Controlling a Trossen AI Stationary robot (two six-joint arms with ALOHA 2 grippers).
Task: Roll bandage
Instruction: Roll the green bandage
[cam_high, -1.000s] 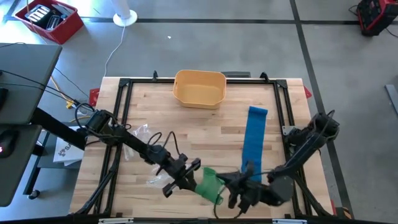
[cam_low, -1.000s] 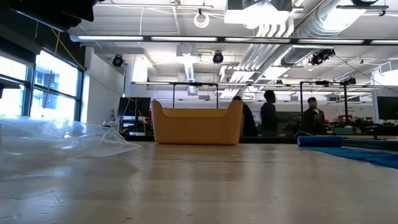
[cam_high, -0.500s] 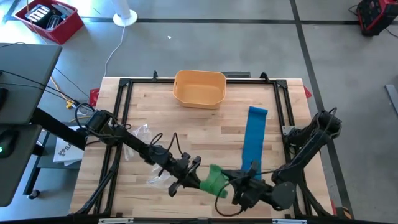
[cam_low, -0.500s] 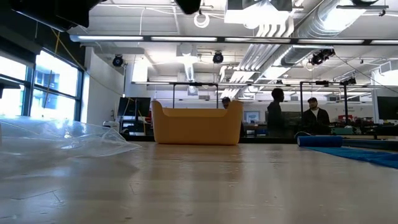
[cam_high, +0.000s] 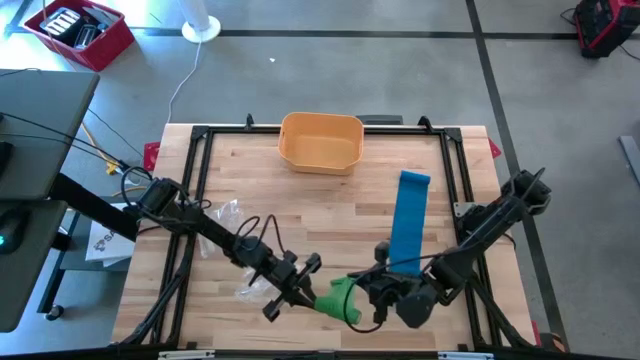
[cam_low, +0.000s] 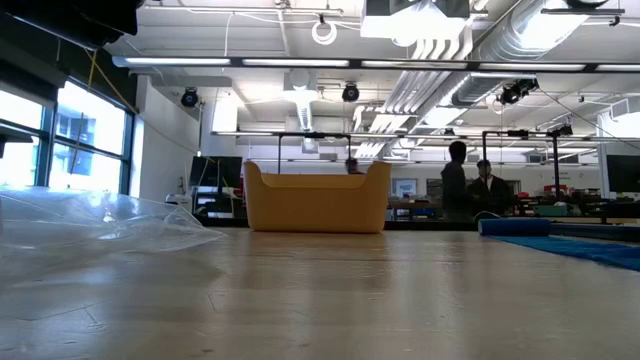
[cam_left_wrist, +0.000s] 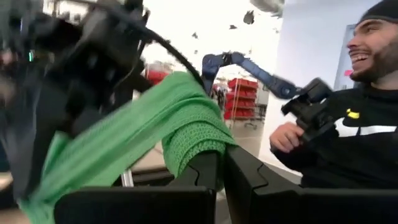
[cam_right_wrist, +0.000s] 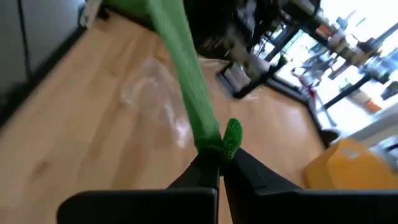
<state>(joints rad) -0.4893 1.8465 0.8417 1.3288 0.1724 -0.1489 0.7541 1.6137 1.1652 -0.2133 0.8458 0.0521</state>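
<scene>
Both grippers (cam_high: 316, 290) (cam_high: 368, 291) apparently raised, pinching green bandage (cam_high: 340, 297)

- Bandage (cam_high: 340, 298): bright green, with a knitted mesh weave we can see at its rolled end.
- Second bandage (cam_high: 408, 218): plain blue strip.
- Basket (cam_high: 320, 141): yellow-orange, unpatterned.
- Table (cam_high: 300, 205): pale wood planks; black frame with red corner tabs.
- Plastic wrapper (cam_low: 100, 225): clear.
- Left gripper (cam_left_wrist: 221, 186), right gripper (cam_right_wrist: 219, 171): we note dark, near-black fingers.
- Bin (cam_high: 78, 32): red.
</scene>
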